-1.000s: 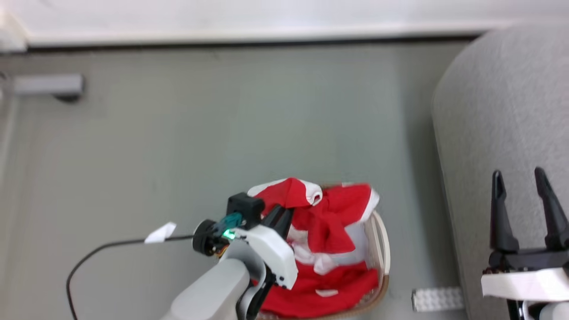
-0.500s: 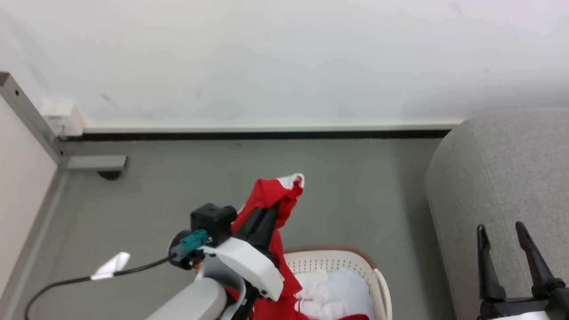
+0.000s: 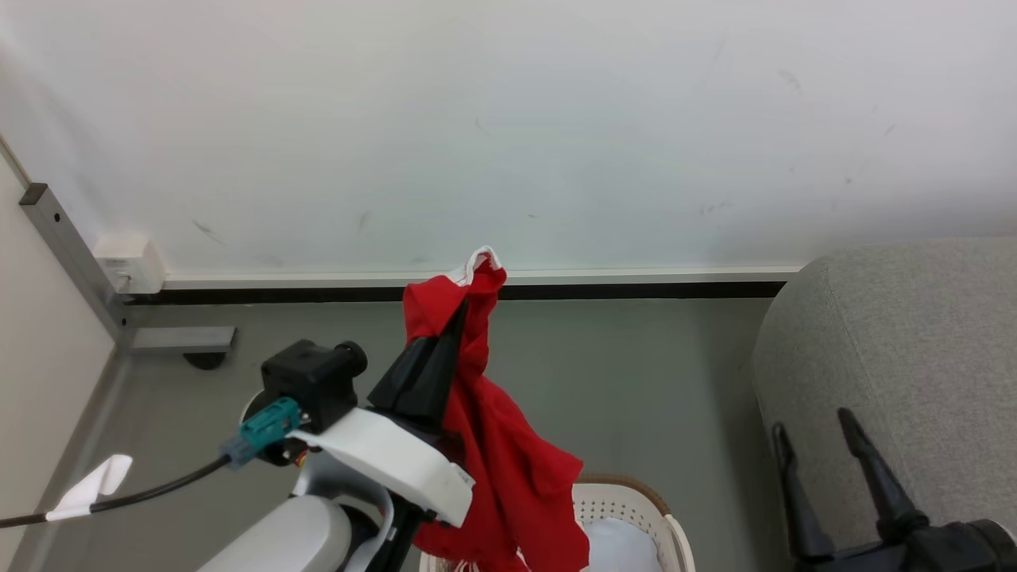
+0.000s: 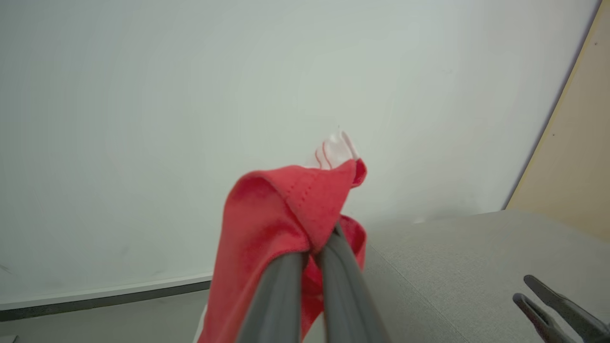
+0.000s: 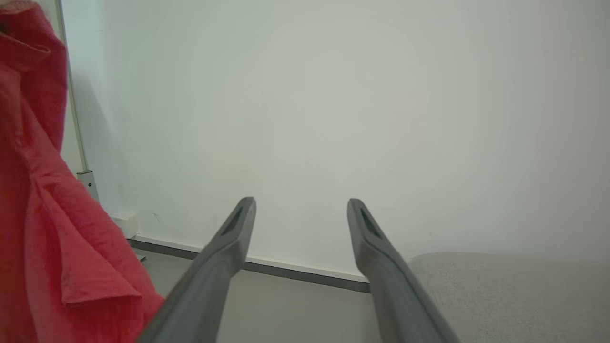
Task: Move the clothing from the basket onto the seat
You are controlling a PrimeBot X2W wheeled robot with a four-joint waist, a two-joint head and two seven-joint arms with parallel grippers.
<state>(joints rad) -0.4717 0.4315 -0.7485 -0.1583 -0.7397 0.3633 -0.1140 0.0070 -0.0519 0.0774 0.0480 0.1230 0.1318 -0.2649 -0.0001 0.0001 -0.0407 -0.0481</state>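
White wall (image 3: 556, 119) fills the upper half of your head view, with a pale skirting strip and a dark line where it meets the grey-green floor (image 3: 651, 373). Your left gripper (image 4: 319, 245) is raised in front of that wall. Its two dark fingers are pinched tight on a fold of the red clothing (image 3: 500, 461), and a bit of white trim sticks up just past the fingertips.

From the pinch the red cloth hangs in a long drape beside your left forearm. Its lower end overlaps the left part of the basket (image 3: 636, 500) at the bottom edge of the head view; you cannot tell whether it touches the rim. Something pale and white (image 3: 616, 548) lies inside the basket.

To the right of the basket stands the grey seat (image 3: 914, 342), rounded at its corner. Your right gripper (image 5: 301, 205) hovers in front of the seat at the lower right, released, with its fingers spread well apart.

A black cable (image 3: 159, 488) with a white tag (image 3: 87, 485) runs from your left wrist toward the left edge. A grey metal post (image 3: 67, 246) slants along the left side of the head view.
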